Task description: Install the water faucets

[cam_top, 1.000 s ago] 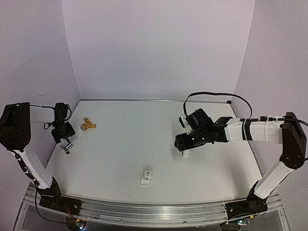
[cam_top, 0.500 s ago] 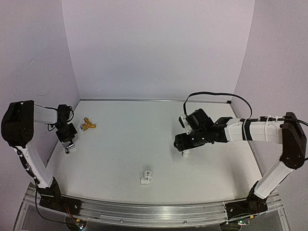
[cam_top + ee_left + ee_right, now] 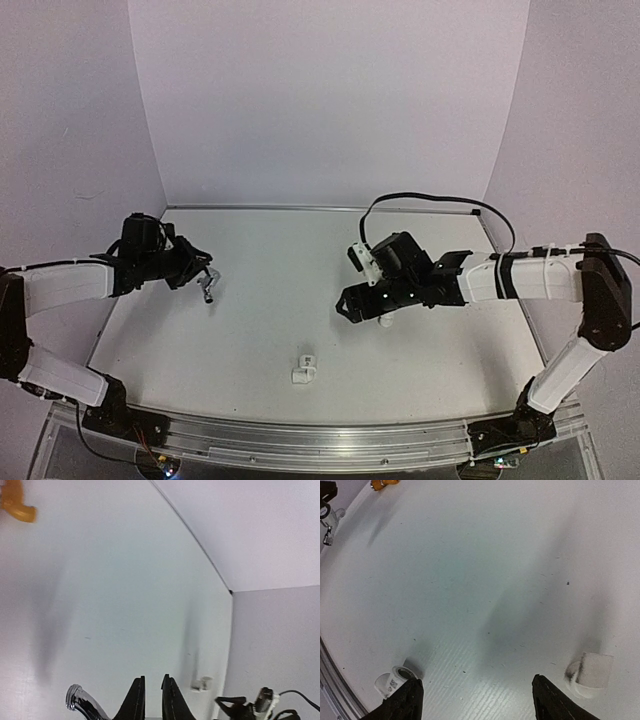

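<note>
Silver faucet [image 3: 208,289] hung clenched in the left gripper [image 3: 199,276], apparently for carrying, while the right gripper [image 3: 476,684] gaped beside a white fitting [image 3: 592,676].

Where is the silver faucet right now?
Top view, left side: the silver faucet is clamped in the left gripper, well to the left of the white fitting near the front edge.

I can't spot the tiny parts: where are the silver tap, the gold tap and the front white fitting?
silver tap [image 3: 81,706]: left wrist view, on its curved spout.
gold tap [image 3: 19,510]: left wrist view, on its body, top-left corner.
front white fitting [image 3: 303,371]: top view, on its middle.
</note>
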`<act>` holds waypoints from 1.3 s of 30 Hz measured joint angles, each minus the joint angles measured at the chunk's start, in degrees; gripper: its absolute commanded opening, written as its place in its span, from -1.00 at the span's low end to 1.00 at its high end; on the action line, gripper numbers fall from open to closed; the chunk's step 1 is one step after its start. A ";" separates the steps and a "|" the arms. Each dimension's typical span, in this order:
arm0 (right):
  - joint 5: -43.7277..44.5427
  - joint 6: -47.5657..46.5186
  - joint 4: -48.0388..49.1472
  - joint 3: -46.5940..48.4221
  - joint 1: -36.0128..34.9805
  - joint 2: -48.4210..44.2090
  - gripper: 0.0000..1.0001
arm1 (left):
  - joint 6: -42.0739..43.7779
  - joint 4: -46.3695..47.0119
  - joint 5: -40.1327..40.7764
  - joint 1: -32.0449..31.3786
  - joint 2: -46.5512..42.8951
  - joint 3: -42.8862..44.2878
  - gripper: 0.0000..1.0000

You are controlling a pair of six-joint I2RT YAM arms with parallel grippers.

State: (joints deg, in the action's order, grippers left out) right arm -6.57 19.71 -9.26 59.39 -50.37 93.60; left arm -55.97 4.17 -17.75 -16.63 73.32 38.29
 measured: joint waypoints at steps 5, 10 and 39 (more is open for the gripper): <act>-4.01 1.02 6.38 0.01 -2.71 1.64 0.49 | -12.32 14.97 2.89 -11.84 -0.14 -3.35 -1.00; -4.56 1.31 12.76 0.12 -7.14 2.19 0.44 | -20.73 26.47 6.26 -19.94 6.65 -3.27 -1.00; 14.68 1.59 15.31 5.67 -11.44 9.86 -1.00 | -32.38 44.90 7.44 -29.23 24.50 3.65 -0.36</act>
State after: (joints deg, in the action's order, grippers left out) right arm 8.11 21.30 6.05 65.06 -61.81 103.46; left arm -88.35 49.07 -10.31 -45.86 97.82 41.93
